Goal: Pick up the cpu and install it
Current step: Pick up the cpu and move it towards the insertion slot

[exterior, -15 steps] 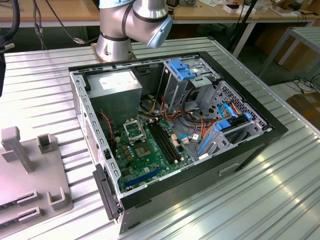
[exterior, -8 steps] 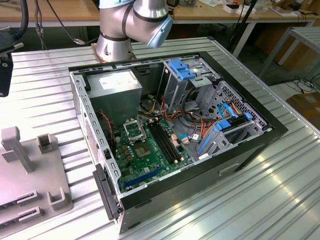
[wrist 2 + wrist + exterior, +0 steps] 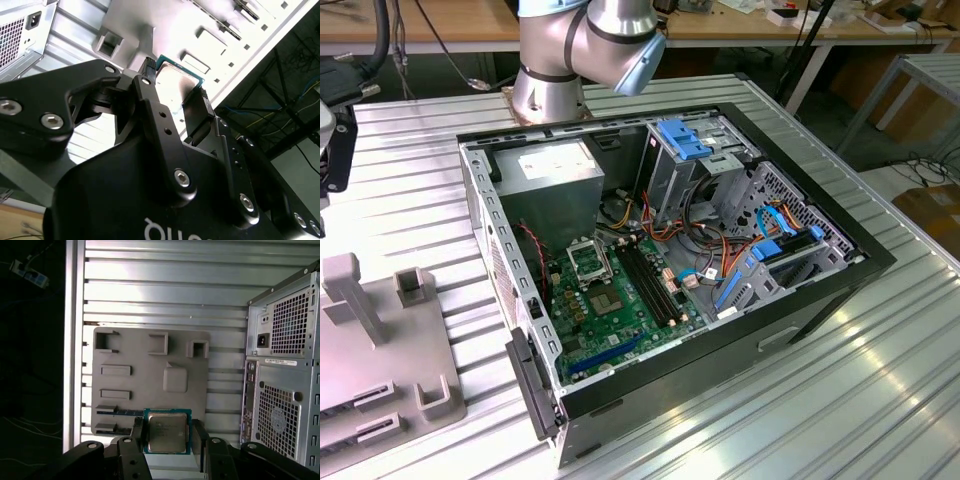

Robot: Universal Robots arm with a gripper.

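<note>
The cpu (image 3: 166, 432), a flat square chip with a silver-grey metal face and a green rim, sits between my gripper's (image 3: 168, 436) two black fingers (image 3: 137, 432), which press on its opposite edges. In the second wrist view the cpu (image 3: 176, 80) shows held in the gripper (image 3: 175, 84) over the grey fixture tray (image 3: 125, 30). In the exterior view the silver-framed socket (image 3: 588, 262) lies open on the green motherboard (image 3: 620, 310) inside the computer case (image 3: 670, 260), towards that view's right of the tray (image 3: 380, 350).
The grey tray (image 3: 130, 357) has raised blocks, slots and a square pad. The case's rear panel (image 3: 280, 390) with vents stands close beside it. The ribbed metal table (image 3: 840, 380) ends just past the tray (image 3: 70, 365). The arm's base (image 3: 550, 90) stands behind the case.
</note>
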